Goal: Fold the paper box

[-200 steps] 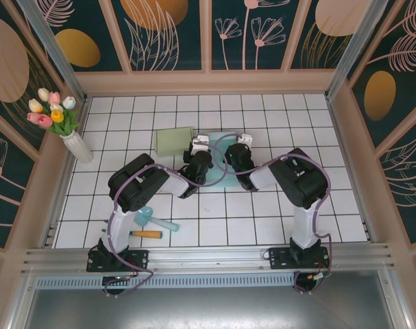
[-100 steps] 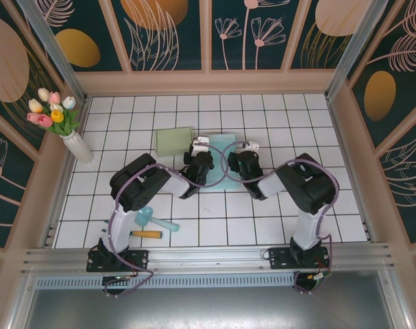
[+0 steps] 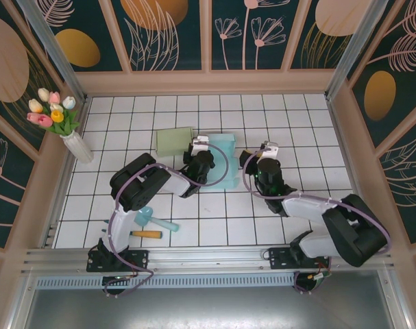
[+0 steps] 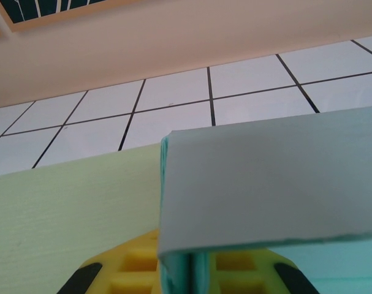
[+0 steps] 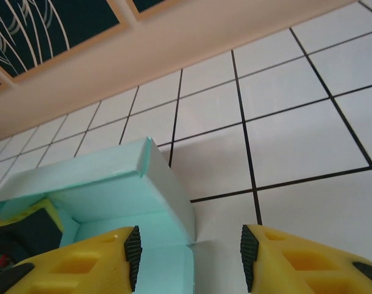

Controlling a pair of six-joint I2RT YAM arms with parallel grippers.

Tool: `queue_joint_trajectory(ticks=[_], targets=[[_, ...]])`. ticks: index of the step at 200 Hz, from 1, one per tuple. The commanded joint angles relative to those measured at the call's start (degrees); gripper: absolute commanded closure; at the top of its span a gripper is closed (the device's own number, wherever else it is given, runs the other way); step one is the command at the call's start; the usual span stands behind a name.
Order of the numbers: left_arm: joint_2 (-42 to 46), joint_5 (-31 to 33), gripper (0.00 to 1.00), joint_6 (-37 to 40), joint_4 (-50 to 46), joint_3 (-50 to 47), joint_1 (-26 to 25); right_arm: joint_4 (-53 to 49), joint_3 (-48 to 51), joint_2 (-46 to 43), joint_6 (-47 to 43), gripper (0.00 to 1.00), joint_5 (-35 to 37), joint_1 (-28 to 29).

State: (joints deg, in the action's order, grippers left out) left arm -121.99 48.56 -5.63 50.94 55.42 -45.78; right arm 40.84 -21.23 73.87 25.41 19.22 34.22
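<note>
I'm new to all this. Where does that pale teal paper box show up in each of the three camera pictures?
Top external: the teal paper box lies mid-table, between the two arms.
Left wrist: close up, centre to right, with a flap folded over.
Right wrist: lower left, its open corner facing the camera.
Shared landmark: the white tiled table with its black grid lines, behind the box in both wrist views.
</note>
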Motion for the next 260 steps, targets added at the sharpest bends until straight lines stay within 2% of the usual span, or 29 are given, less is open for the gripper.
queue_joint_trajectory(ticks=[1, 29, 56, 81, 108, 128, 135, 161, 188, 201, 220, 260], targets=[[-2.63, 0.68, 0.89, 4.96, -8.78, 1.57, 0.6, -2.76, 1.99, -4.29, -0.35, 0.5, 1.15, 0.3], [-1.93, -3.64, 0.92, 7.29, -17.88, 6.6, 0.61, -13.71, 0.28, -11.53, 2.32, 0.5, 2.37, 0.64], [4.24, -8.26, 0.97, 10.41, -21.02, 6.78, 0.67, -25.96, 1.71, -24.37, 6.48, 0.5, 4.52, 1.29], [13.19, -20.21, 0.98, 14.46, -25.95, 6.75, 0.6, -39.79, 0.41, -36.97, 9.64, 0.5, 4.12, 1.38], [21.39, -33.75, 0.96, 17.94, -40.28, 10.94, 0.53, -51.19, -4.07, -47.4, 8.84, 0.5, 0.64, 1.37], [25.98, -37.94, 0.94, 22.66, -52.09, 15.59, 0.28, -56.74, -7.39, -52.91, 7.17, 0.5, -0.12, 1.33], [26.8, -37.17, 0.93, 25.61, -56.33, 17.09, -0.25, -57.79, -7.89, -54.7, 6.71, 0.5, -0.15, 1.38], [28.29, -28.1, 0.93, 35.59, -70.09, 21.29, -4.07, -58.7, -6.37, -60.38, 6.57, 0.48, -1.16, 1.37], [27.51, -18.47, 0.94, 44.57, -79.56, 21.52, -9.42, -57.78, -3.74, -63.4, 7.2, 0.47, -2.9, 1.33], [26.13, -16.4, 0.95, 46.57, -83.49, 22.33, -11.32, -57.55, -2.9, -64.07, 7.2, 0.47, -3.2, 1.34], [24.13, -13.59, 0.95, 50.43, -86.78, 22.8, -13.69, -57.73, -2.42, -64.78, 6.85, 0.47, -3.29, 1.33], [14.35, -8.2, 0.95, 56.25, -88.83, 24.68, -16.99, -57.67, -1.12, -66.87, 7.11, 0.46, -2.46, 1.38]])
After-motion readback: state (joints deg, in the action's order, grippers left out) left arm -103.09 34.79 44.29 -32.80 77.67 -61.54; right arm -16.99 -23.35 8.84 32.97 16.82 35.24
